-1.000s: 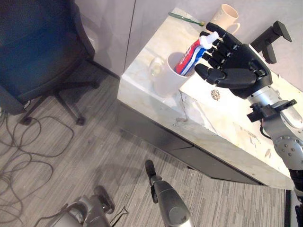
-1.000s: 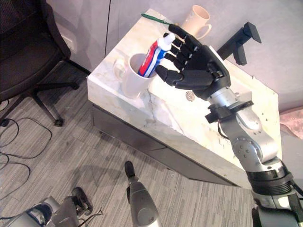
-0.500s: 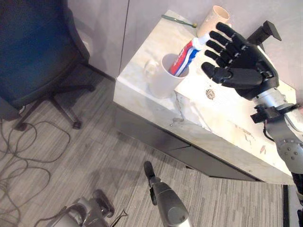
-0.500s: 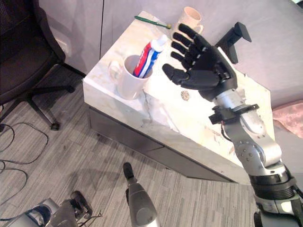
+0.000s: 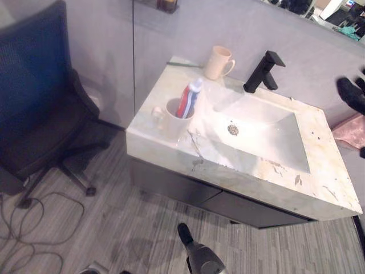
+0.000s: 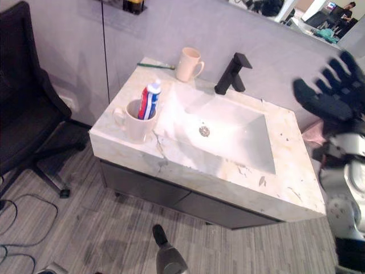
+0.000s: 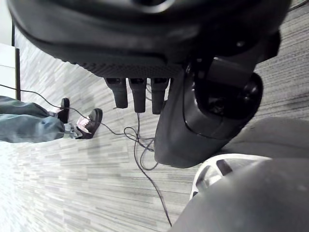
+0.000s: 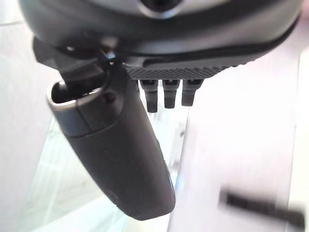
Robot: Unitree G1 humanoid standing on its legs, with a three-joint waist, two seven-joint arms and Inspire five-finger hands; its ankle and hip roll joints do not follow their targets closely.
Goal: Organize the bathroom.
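Observation:
A white mug (image 6: 136, 124) stands on the front left corner of the marble sink counter (image 6: 285, 197), with a red, white and blue toothpaste tube (image 6: 149, 99) upright in it. At the back left are a beige mug (image 6: 187, 63) and a green toothbrush (image 6: 155, 65) lying flat. My right hand (image 6: 332, 96) hovers open, fingers spread, past the counter's right end and far from both mugs; its thumb (image 8: 116, 145) and straight fingers (image 8: 166, 94) hold nothing. My left hand (image 7: 137, 92) hangs open low over the floor, empty.
A black faucet (image 6: 232, 73) stands behind the basin, whose drain (image 6: 203, 131) is in the middle. A pink cloth (image 5: 349, 130) lies beyond the right end. A black office chair (image 5: 40, 131) stands to the left. A person's legs and shoes (image 7: 82, 124) are on the floor.
My right hand has drawn away from the toothpaste and mug to beyond the counter's right end, still open. The camera has pulled back, so the whole sink now shows.

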